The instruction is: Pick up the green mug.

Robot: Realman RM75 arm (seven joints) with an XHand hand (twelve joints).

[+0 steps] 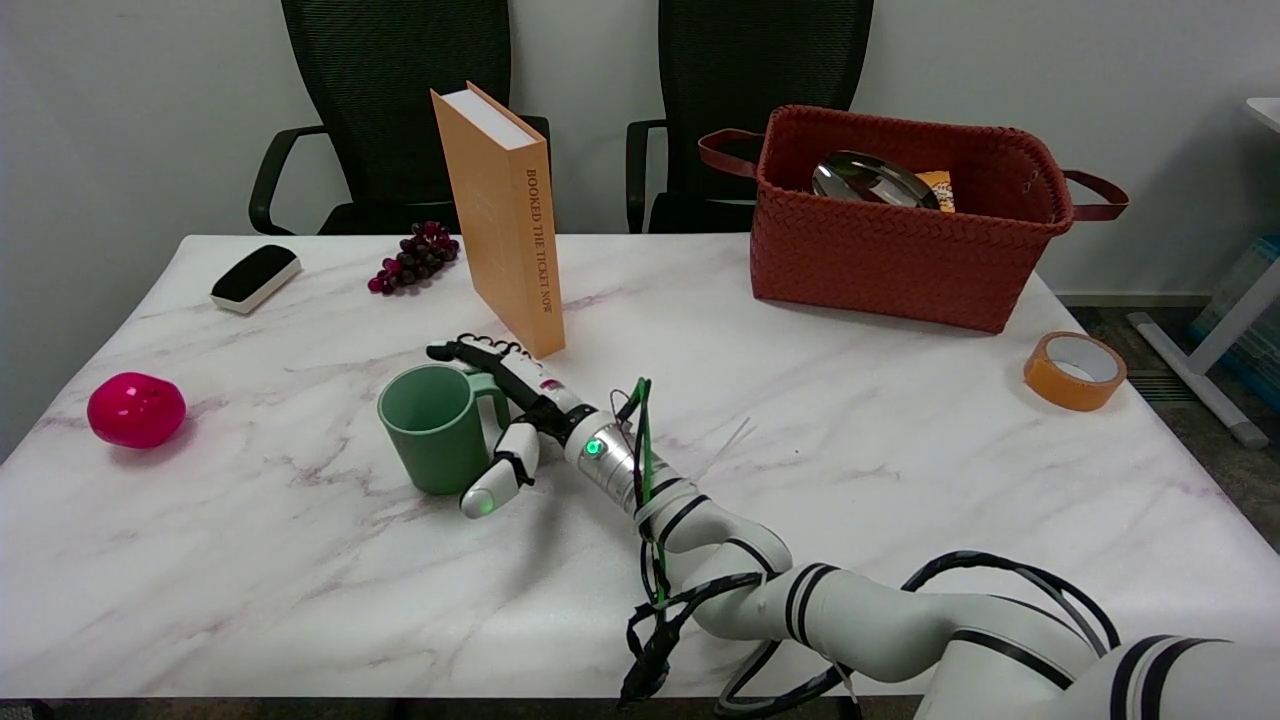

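— What is closest to us?

— The white robot arm (860, 610) with black rings. It comes in from the bottom right. At its end is the black-and-white right hand (510, 420).

— What is the hand doing?

— It is right beside the green mug (436, 428), at the handle side. The long fingers (470, 352) stretch out behind the handle, and the thumb (495, 485) points down in front of it. They are spread apart. I cannot tell if they touch the mug.

— What does the mug look like?

— It is a smooth, round, light green cup with one curved handle on its right side. It stands upright on the white marble table (300, 590), a little left of the middle. Its open top faces up, and it looks empty inside.

— How many things are there?

— One mug. One shiny pink ball (136, 409) at the left edge. One roll of orange tape (1075, 370) on the right. One tall orange book (503, 215) standing up just behind the hand. One bunch of dark purple grapes (413, 257) beside the book. One black-and-white eraser block (255, 278) to the left. One woven red-brown basket (890, 250) with two handles, holding a silver plate (870, 180). And two black mesh chairs (395, 90) behind the table.
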